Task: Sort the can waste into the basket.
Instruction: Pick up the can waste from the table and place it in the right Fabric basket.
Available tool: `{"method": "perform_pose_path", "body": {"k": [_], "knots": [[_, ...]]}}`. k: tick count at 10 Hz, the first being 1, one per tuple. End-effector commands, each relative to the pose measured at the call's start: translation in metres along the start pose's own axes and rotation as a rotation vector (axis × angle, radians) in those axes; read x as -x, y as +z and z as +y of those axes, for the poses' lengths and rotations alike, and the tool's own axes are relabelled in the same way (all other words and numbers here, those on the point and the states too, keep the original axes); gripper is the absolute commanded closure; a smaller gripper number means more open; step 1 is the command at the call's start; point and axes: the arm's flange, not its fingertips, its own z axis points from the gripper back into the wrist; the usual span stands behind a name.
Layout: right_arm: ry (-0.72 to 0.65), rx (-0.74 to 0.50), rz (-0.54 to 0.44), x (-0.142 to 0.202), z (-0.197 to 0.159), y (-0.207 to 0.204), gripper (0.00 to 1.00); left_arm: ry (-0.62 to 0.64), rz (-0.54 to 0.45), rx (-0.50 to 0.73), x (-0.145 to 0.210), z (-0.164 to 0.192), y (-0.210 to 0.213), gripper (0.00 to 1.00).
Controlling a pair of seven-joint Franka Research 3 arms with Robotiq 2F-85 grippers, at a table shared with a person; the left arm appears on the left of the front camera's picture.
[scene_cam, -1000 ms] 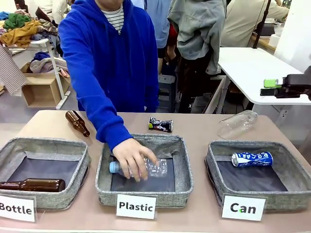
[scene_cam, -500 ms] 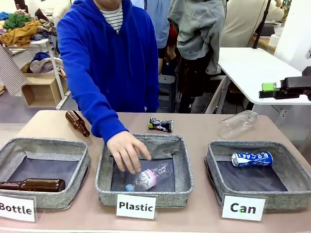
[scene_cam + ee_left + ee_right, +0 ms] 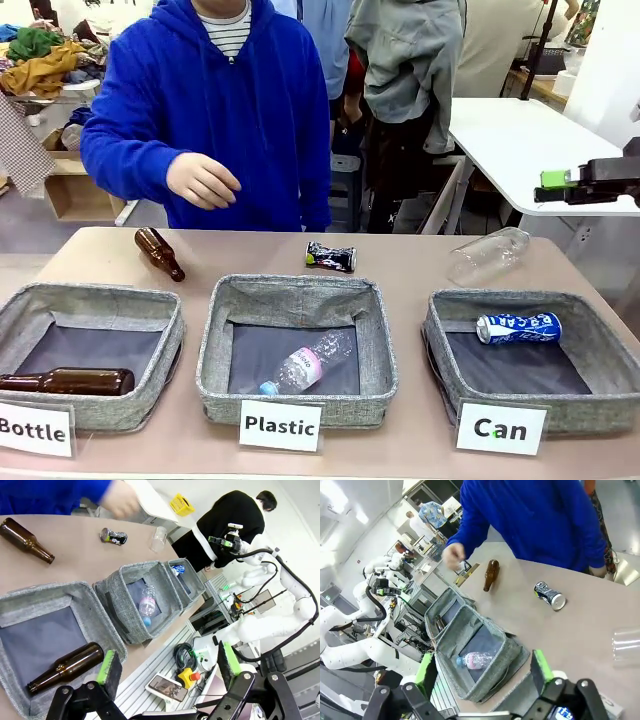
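A blue and white can (image 3: 518,327) lies on its side in the grey basket (image 3: 600,352) behind the "Can" card (image 3: 500,428). A black dented can (image 3: 330,257) lies on the table beyond the middle bin, and it appears again in both wrist views (image 3: 113,536) (image 3: 550,595). My right gripper (image 3: 545,185) hangs high at the right edge, well above the basket. In the right wrist view its green-padded fingers stand wide apart around nothing (image 3: 482,670). My left gripper (image 3: 167,665) is open and holds nothing, off the near left side of the bins.
The middle "Plastic" bin (image 3: 215,340) holds a clear bottle (image 3: 305,365). The left "Bottle" bin (image 3: 100,298) holds a brown bottle (image 3: 70,381). Another brown bottle (image 3: 160,253) and a clear bottle (image 3: 488,255) lie on the far tabletop. The person's hand (image 3: 203,182) hovers above the table's far left.
The person let go of the clear bottle in the middle bin and drew the hand up and back to the body. My right gripper has hardly moved.
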Motion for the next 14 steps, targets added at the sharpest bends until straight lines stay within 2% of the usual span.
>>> {"method": "perform_pose_path", "body": {"k": [1,3,4,6,7,9,10,11,12,14], "knots": [[0.024,-0.007,0.002,-0.003,0.001,0.003,0.0,0.009,-0.014,0.005,-0.001,-0.002,-0.002,0.0],[0.0,0.0,0.0,0.0,0.0,0.0,0.0,0.009,-0.014,0.005,-0.001,-0.002,-0.002,0.0],[0.115,0.009,0.093,-0.018,0.004,-0.013,0.0,0.009,-0.014,0.005,-0.001,-0.002,-0.002,0.0],[0.256,0.086,0.357,-0.078,0.015,-0.064,0.0,0.009,-0.014,0.005,-0.001,-0.002,-0.002,0.0],[0.312,0.076,0.437,-0.094,0.02,-0.085,0.0,0.009,-0.014,0.005,-0.001,-0.002,-0.002,0.0],[0.473,0.102,0.762,-0.126,0.022,-0.158,0.0,0.009,-0.014,0.005,-0.001,-0.002,-0.002,0.0],[0.546,0.124,0.868,-0.133,0.02,-0.189,0.0,0.009,-0.014,0.005,-0.001,-0.002,-0.002,0.0],[0.625,0.14,0.959,-0.138,0.015,-0.219,0.0,0.009,-0.014,0.005,-0.001,-0.002,-0.002,0.0],[0.688,0.219,1.062,-0.142,0.007,-0.247,0.0,0.009,-0.014,0.005,-0.001,-0.002,-0.002,0.0],[0.735,0.251,1.142,-0.152,-0.011,-0.285,0.0,0.009,-0.014,0.005,-0.001,-0.002,-0.002,0.0]]}}
